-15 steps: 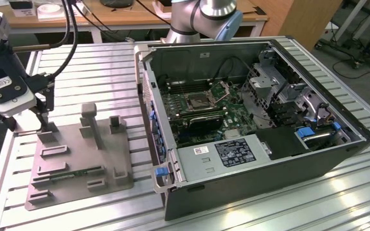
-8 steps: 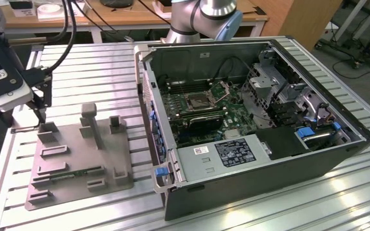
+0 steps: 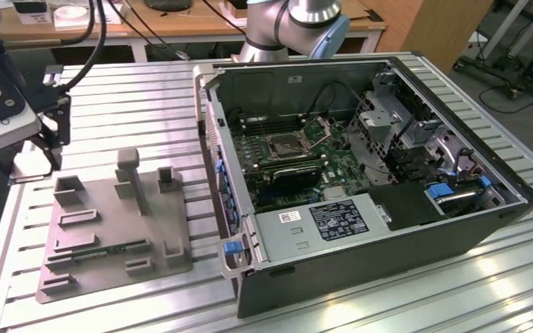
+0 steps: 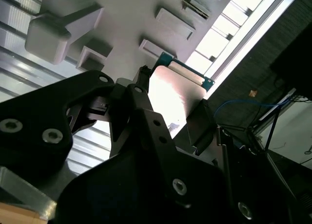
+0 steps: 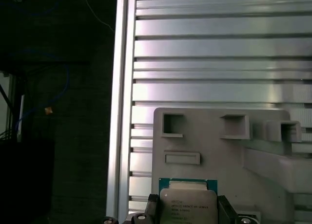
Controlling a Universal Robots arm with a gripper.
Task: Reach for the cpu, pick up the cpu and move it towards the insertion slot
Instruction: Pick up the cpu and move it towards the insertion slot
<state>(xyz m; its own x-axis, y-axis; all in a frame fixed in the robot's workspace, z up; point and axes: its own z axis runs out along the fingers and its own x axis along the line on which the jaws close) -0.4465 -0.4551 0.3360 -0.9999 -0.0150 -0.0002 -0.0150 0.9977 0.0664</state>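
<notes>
- Gripper (image 3: 33,154) hangs at the exterior view's left, over the far end of the grey fixture plate (image 3: 109,229), close to the desk (image 3: 137,104) edge.
- Jaws narrow, clamped on the cpu (image 5: 187,208). In the first wrist view, one of the black fingers (image 5: 152,207) presses each of two opposite edges.
- Cpu lies flat between the jaws, pale metal top facing the first wrist camera, with a thin green border showing along one edge.
- The second wrist view shows the same chip (image 4: 175,90) glaring bright between the fingers, a green corner poking out.
- In both wrist views the fixture's raised blocks and square recesses lie beyond the chip, which looks to be held clear of the plate surface; cannot tell how high.
- Insertion slot (image 3: 285,144) sits on the green motherboard (image 3: 336,163) inside the open computer case (image 3: 415,208). It is a silver frame with a dark centre, its hinged plate tipped up.
- Slot and held chip are well apart, with the near case wall and most of the fixture between them.
- A thin green memory strip (image 3: 109,250) rests in a groove near the plate's front end.
- Arm (image 3: 294,28) rises behind the case.
</notes>
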